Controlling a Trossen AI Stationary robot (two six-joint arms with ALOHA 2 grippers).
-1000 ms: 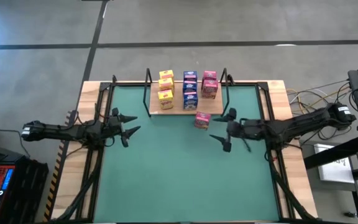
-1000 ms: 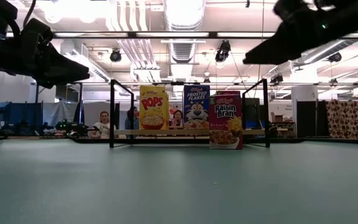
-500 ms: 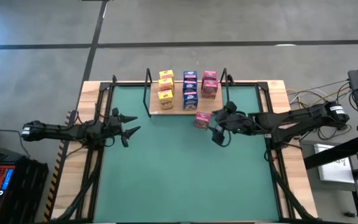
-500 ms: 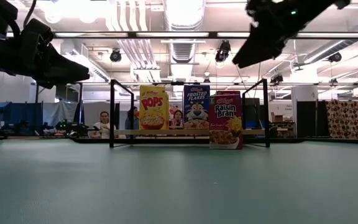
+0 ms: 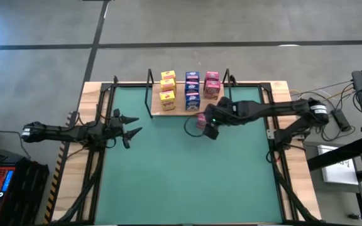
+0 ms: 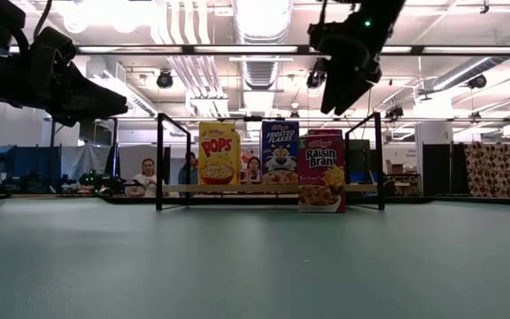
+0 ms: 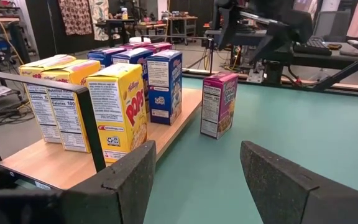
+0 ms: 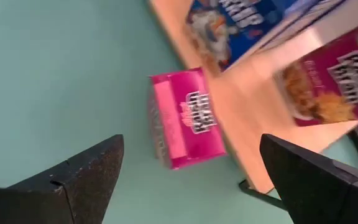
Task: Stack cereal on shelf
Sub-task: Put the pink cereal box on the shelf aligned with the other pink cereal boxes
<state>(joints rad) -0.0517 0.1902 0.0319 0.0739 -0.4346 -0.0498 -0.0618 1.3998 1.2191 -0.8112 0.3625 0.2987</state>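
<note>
The shelf (image 5: 178, 112), a light-wood board between black uprights, lies at the table's far middle. On it stand three yellow boxes (image 5: 167, 88), three blue boxes (image 5: 191, 88) and two pink boxes (image 5: 211, 85). A third pink box (image 5: 200, 118) stands upright on the green mat just in front of the shelf, below the right row (image 6: 321, 173). My right gripper (image 5: 199, 127) is open and hangs above this box, fingers pointing down, one on either side of it (image 8: 185, 118), clear of it. My left gripper (image 5: 131, 129) is open and empty at the table's left.
Black uprights (image 6: 379, 159) stand at the shelf's ends, close to the right arm. The green mat (image 5: 181, 176) stretches toward the near edge. People and room clutter show beyond the table in the low view (image 6: 149, 177).
My right gripper has gone from the table's right side toward the left and the far edge, to above the pink box on the mat, and has tipped its fingers downward. It stays open. The boxes have not moved.
</note>
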